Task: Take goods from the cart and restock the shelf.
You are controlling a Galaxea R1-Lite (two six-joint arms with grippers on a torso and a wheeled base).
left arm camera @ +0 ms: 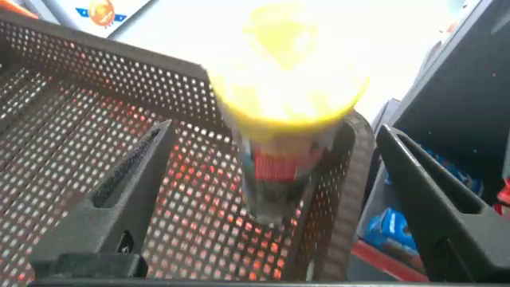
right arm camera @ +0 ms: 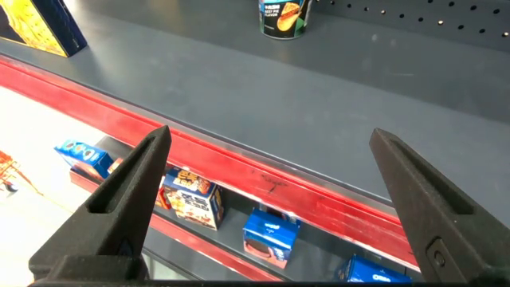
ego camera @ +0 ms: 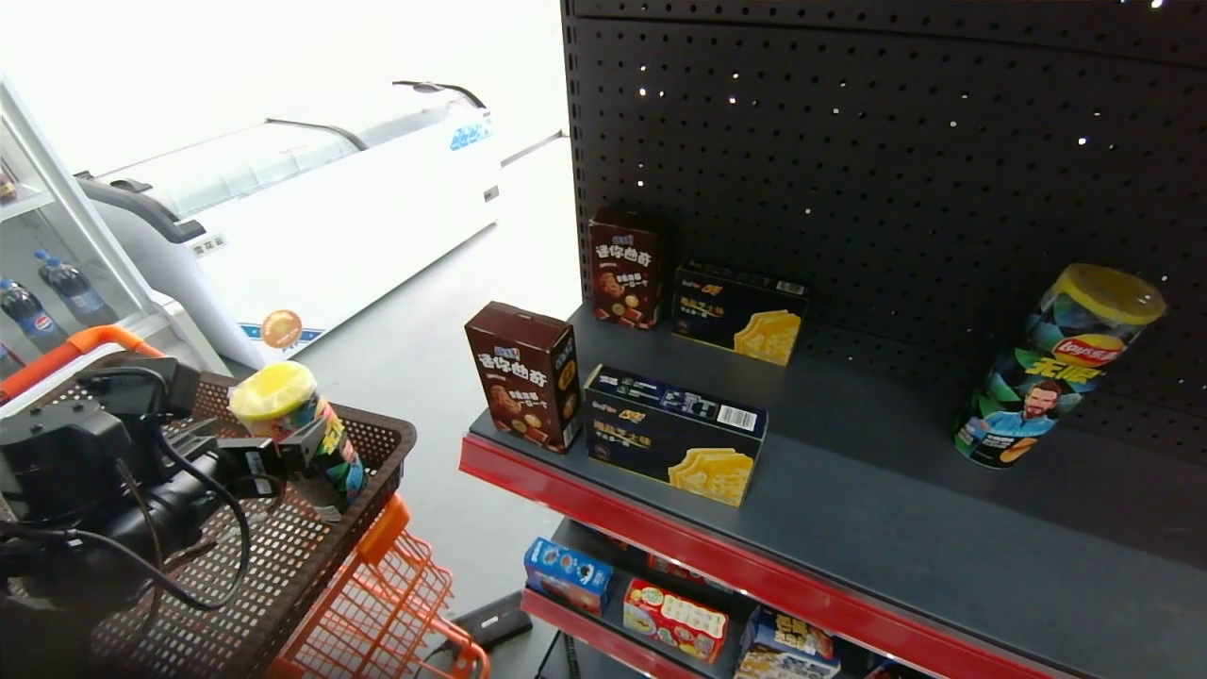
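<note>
The chip can (ego camera: 300,432) stands about upright in the cart's brown basket (ego camera: 387,443), yellow lid up, long axis near vertical. Its label is colourful, but I can't make out the print. My left gripper (left arm camera: 271,135) has its jaws apart either side of it. My right gripper (right arm camera: 271,135) hangs with its jaws apart over the grey shelf (ego camera: 849,490) and its red lip, with a black pegboard behind.

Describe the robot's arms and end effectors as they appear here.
The left arm is black and blocky, with black cables looping over it. The left end effector and right end effector each have two matte black, wedge-shaped fingers tapering to tips.
</note>
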